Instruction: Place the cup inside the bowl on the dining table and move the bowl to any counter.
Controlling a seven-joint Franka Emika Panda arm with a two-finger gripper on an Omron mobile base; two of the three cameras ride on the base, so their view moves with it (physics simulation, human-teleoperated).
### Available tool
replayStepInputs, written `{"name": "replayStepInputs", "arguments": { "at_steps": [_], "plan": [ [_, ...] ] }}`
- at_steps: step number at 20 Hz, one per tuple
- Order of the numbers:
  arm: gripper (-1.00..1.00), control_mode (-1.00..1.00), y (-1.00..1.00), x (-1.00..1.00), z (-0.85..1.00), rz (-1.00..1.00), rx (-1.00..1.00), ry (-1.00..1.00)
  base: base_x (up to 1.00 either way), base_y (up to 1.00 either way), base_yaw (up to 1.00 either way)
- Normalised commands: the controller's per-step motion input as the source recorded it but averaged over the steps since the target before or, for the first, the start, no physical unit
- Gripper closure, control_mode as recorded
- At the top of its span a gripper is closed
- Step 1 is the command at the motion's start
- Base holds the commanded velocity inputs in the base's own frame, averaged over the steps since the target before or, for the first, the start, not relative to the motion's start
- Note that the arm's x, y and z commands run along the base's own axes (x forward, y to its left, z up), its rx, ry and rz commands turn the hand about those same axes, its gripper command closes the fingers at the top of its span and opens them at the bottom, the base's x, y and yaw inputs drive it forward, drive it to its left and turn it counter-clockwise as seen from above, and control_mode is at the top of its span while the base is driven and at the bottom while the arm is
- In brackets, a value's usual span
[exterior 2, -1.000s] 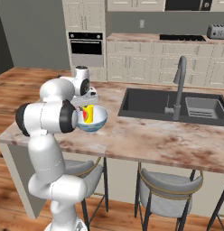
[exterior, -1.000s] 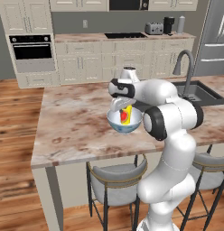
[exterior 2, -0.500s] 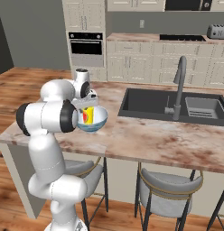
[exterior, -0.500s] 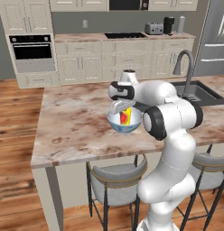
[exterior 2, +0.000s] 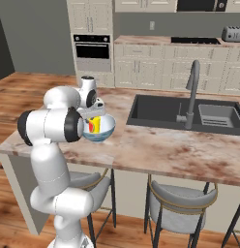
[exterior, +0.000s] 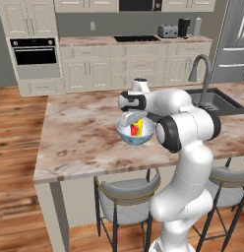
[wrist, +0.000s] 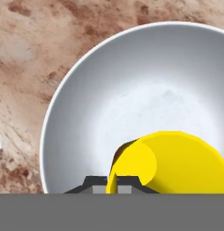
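The bowl, white inside and pale blue-grey outside, rests on the dining table near its front edge. The small yellow cup is held inside the bowl. My gripper reaches down from above and is shut on the cup's rim. The cup covers part of the fingertips in the hand view.
A dark sink with a tall faucet is set in the table to the right. Grey stools stand under the front edge. The counter with cream cabinets, an oven and a toaster runs along the back wall.
Hardly anything differs: the hand has lowered the cup slightly further into the bowl, and the grip is unchanged.
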Motion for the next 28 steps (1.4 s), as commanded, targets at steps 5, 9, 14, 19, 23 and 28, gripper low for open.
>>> {"name": "replayStepInputs", "arguments": {
  "at_steps": [5,9,14,19,23,28],
  "plan": [
    [1.00,-1.00,0.00,0.00,0.00,0.00,0.00,0.00,0.00,0.00,0.00],
    [1.00,-1.00,0.00,0.00,0.00,0.00,0.00,0.00,0.00,0.00,0.00],
    [-1.00,-1.00,0.00,0.00,0.00,0.00,0.00,0.00,0.00,0.00,0.00],
    [-1.00,-1.00,0.00,0.00,0.00,0.00,0.00,0.00,0.00,0.00,0.00],
    [-1.00,-1.00,-0.01,0.00,0.00,0.00,0.00,0.00,0.00,0.00,0.00],
    [-1.00,-1.00,-0.01,-0.18,0.28,0.00,0.01,-0.03,0.00,0.00,0.00]
  ]
}}
